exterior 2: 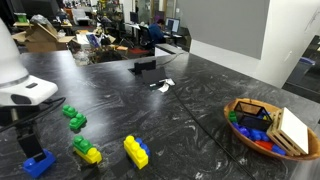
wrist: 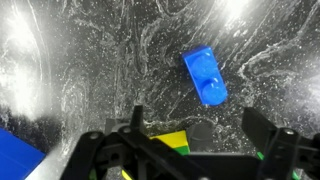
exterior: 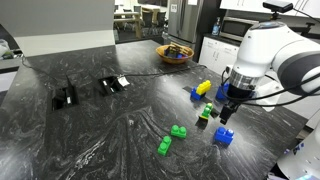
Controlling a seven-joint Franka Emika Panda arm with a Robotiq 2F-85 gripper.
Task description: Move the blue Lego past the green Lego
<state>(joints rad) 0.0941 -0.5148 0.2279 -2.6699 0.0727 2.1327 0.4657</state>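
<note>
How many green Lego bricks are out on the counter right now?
3. One green brick and a second green brick lie close together. The third green brick sits against a yellow piece. The bowl or the arm may hide more.

Countertop (exterior: 100, 140) was black stone, streaked all over with white marbling. Blue Lego (wrist: 205, 75) was bright, plain blue. Green Lego (exterior: 178, 131) and second green brick (exterior: 164, 146) were vivid green. Larger block (exterior: 224, 135) was blue too. Yellow brick (exterior: 204, 87) sat against a blue piece (exterior: 197, 93). Bowl (exterior: 175, 53) was brown wood. Arm (exterior: 270, 50) was white.
</note>
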